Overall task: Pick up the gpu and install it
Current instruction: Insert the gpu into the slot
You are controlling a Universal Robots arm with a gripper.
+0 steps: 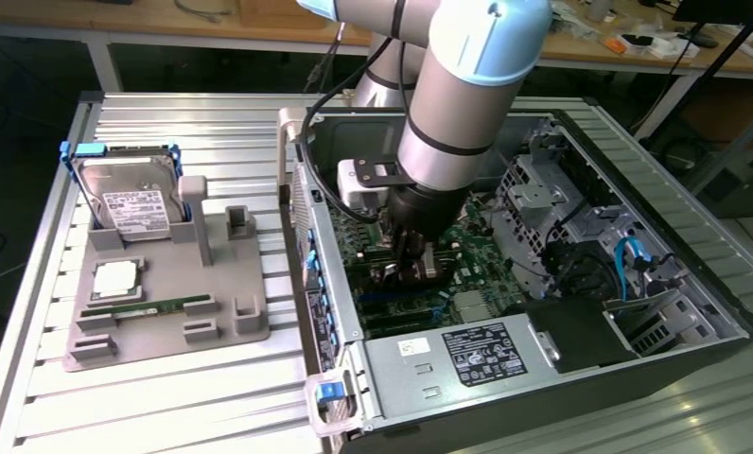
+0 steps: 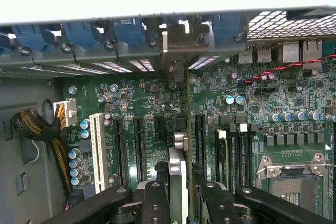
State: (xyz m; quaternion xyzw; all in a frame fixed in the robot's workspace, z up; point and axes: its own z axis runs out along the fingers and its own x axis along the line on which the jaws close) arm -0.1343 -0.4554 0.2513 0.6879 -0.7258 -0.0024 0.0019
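Matte black fingers [image 2: 155, 203] of gripper [image 2: 178, 195] clamp thin, flat gpu [image 2: 177, 167] edge-on, upright, silver bracket end fwd, just over long black slots on green motherboard [image 2: 252, 103] inside metal PC case [image 1: 566, 411].

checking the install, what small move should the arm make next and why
Probably ease it straight down: the black-fingered gripper holds the thin green gpu card edge-on between the long black motherboard slots, parallel to them, and whether it is seated cannot be told.

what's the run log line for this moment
claw: shut on gpu | gpu: edge-on over motherboard slots, inside pc case | seated: cannot tell | hard drive: on grey tray
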